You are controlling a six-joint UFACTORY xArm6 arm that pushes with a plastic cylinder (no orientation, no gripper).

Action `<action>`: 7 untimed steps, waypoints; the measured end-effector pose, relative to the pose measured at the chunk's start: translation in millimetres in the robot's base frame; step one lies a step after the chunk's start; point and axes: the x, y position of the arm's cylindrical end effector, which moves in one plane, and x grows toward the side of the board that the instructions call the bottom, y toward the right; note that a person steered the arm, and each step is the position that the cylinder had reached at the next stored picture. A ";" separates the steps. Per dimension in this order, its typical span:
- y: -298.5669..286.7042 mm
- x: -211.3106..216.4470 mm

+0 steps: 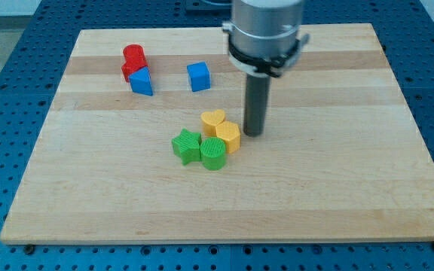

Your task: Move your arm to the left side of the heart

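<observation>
A yellow heart block (pixel 212 120) lies near the middle of the wooden board (pixel 337 188). A yellow hexagon-like block (pixel 228 137) touches it at its lower right. A green star (pixel 187 146) and a green cylinder (pixel 212 153) sit just below. My tip (pixel 254 133) rests on the board just to the right of the yellow blocks, close to the hexagon-like one, on the heart's right side.
A red block (pixel 133 59) touches a blue block (pixel 141 80) at the view's upper left. A blue cube (pixel 198 76) stands alone above the heart. The arm's grey body (pixel 267 30) hangs over the board's top middle.
</observation>
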 end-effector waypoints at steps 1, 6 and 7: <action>-40.9 -13.0; -174.2 -34.7; -192.1 -8.9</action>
